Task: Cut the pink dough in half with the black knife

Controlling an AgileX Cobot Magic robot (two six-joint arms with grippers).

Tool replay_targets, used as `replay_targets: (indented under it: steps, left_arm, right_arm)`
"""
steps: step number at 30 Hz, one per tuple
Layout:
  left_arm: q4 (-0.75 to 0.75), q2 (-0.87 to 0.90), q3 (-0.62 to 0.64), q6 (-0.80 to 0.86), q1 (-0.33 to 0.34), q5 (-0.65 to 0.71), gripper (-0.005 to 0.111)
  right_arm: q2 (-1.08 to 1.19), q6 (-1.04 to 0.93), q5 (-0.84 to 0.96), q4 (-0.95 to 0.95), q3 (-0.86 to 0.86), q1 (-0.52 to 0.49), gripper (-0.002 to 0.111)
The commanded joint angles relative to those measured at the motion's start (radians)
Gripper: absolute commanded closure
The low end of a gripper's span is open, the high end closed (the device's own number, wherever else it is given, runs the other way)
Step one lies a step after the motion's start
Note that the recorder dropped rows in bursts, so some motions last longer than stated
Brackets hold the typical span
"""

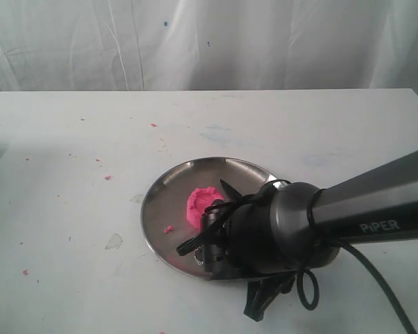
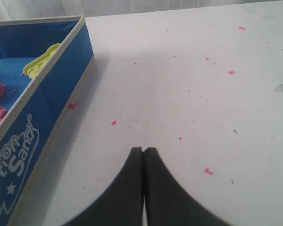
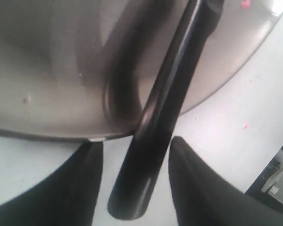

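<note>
My right gripper (image 3: 136, 141) stands open around the handle of the black knife (image 3: 170, 94), with a gap on each side. The left gripper (image 2: 143, 155) is closed on nothing. The pink dough (image 1: 198, 205) lies uncut on the steel plate (image 1: 168, 188), beside the right wrist. The handle rests across the plate rim, so I fear one finger touches first and rolls it aside, or I catch only its end.
</note>
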Motion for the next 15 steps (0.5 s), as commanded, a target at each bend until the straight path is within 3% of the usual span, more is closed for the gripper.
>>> replay_targets:
  steps: [1, 7, 15]
  left_arm:
    - [-0.002, -0.005, 0.003, -0.001, 0.004, -0.003, 0.107]
    - [-0.002, -0.005, 0.003, -0.001, 0.004, -0.003, 0.107]
    - [-0.002, -0.005, 0.003, -0.001, 0.004, -0.003, 0.107]
  right_arm:
    - [-0.001, 0.015, 0.017, -0.01, 0.002, -0.008, 0.083]
    - [-0.001, 0.015, 0.103, -0.024, 0.002, -0.008, 0.105]
    - [-0.045, 0.088, 0.179, -0.145, 0.0, -0.018, 0.108]
